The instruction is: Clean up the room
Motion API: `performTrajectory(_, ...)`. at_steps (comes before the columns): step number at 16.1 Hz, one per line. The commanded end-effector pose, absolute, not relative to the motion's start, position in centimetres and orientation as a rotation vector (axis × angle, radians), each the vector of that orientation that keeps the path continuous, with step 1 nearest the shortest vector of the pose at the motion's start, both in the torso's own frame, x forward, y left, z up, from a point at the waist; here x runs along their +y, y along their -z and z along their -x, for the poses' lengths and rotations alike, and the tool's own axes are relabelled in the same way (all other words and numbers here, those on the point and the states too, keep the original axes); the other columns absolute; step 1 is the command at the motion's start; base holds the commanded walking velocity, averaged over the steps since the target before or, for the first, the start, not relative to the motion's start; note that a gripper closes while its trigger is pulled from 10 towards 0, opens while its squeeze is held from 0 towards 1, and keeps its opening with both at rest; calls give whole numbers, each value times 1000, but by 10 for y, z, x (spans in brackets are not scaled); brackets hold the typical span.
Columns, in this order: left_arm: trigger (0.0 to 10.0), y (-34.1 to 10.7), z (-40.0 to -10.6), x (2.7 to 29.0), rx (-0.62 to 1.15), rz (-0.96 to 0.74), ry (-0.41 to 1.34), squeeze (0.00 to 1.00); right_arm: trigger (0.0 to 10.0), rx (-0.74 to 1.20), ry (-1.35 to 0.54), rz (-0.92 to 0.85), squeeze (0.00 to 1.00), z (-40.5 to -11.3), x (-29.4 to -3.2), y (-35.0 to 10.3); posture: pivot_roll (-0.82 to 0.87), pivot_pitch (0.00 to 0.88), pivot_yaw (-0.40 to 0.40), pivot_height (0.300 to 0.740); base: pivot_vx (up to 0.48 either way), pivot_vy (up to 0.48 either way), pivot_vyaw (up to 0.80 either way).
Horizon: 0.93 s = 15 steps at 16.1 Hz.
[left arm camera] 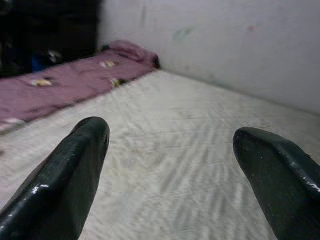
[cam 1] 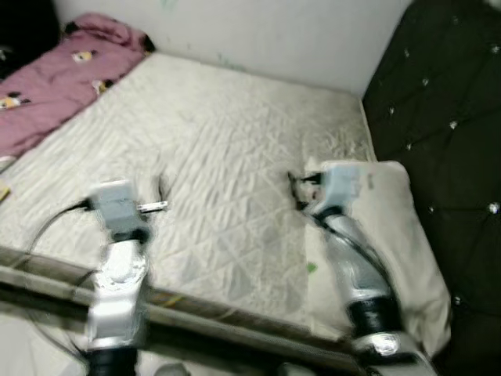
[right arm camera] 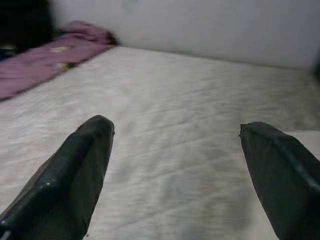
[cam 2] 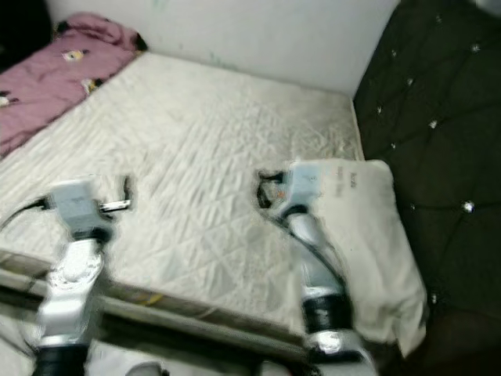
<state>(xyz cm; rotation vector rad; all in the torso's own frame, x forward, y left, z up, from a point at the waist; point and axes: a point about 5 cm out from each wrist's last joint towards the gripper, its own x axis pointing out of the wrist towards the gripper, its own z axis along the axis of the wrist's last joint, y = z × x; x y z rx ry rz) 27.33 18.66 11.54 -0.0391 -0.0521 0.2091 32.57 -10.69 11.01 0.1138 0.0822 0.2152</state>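
Note:
A white quilted mattress (cam 1: 227, 133) fills the middle of the head views. A crumpled pink blanket (cam 1: 55, 86) with small printed figures lies along its far left side. A white pillow (cam 1: 387, 235) rests at the right, against the headboard. My left gripper (cam 1: 161, 189) hovers over the near left part of the mattress. In the left wrist view it (left arm camera: 170, 135) is open with nothing between the fingers. My right gripper (cam 1: 297, 189) hangs just left of the pillow's far corner. In the right wrist view it (right arm camera: 177, 130) is also open and holds nothing.
A black tufted headboard (cam 1: 446, 117) with shiny buttons stands at the right. A pale wall (cam 1: 274, 31) runs behind the bed. The bed's near edge (cam 1: 196, 305) crosses below my arms. The head views are blurred.

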Motion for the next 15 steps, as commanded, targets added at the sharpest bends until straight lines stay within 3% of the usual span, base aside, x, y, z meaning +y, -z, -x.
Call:
performTrajectory(1,10000,-121,-277,174,-87,64,-163,0,10000,79,-176,-98,0,-328,-122,-112,-21,0,-83,740,0,480,0)
performTrajectory(4,10000,-121,-277,171,-72,78,-147,0,10000,92,-183,-93,0,-329,-121,-110,-21,0,-84,740,0,0,-267)
performTrajectory(6,10000,-119,-277,172,-63,80,-146,0,10000,92,-188,-92,0,-329,-120,-110,-21,0,-84,740,0,467,-709)
performTrajectory(15,10000,-119,-276,173,-62,92,-153,0,10000,97,-205,-102,0,-330,-119,-110,-23,0,-89,740,0,478,0)
